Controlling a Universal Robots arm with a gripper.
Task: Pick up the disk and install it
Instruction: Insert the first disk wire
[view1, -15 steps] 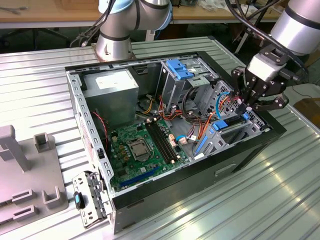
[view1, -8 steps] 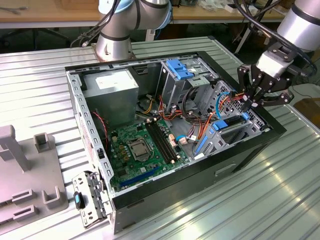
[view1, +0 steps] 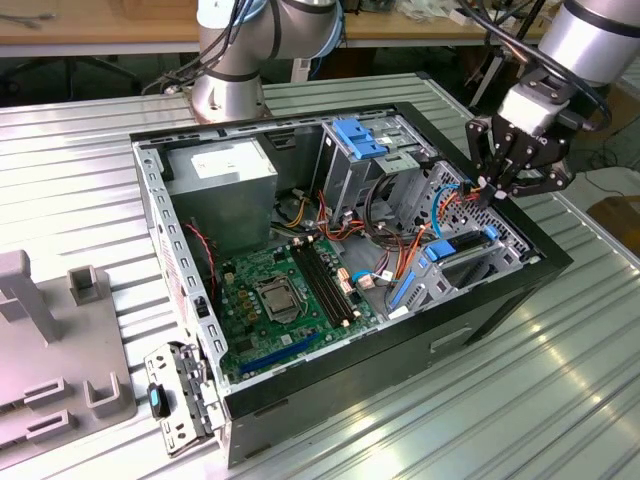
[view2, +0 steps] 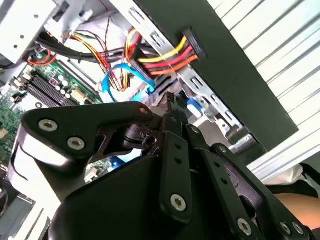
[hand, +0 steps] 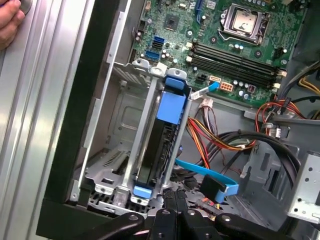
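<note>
Ribbed table (view1: 520, 400); disk (hand: 167, 107) edge-on in cage (hand: 122, 117), mostly hidden; end effector (view1: 494, 188) near.

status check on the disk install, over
Gripper shut, close by the disk. It stands in the drive cage slot. Blue cable loose alongside.

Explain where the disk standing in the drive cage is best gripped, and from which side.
Probably by the broad blue carrier plate on its exposed edge, coming in through the open side of the case. The disk stands on edge in the drive cage, metal walls close along both flat faces, so only this narrow edge is free. Close the jaws across its thickness.
</note>
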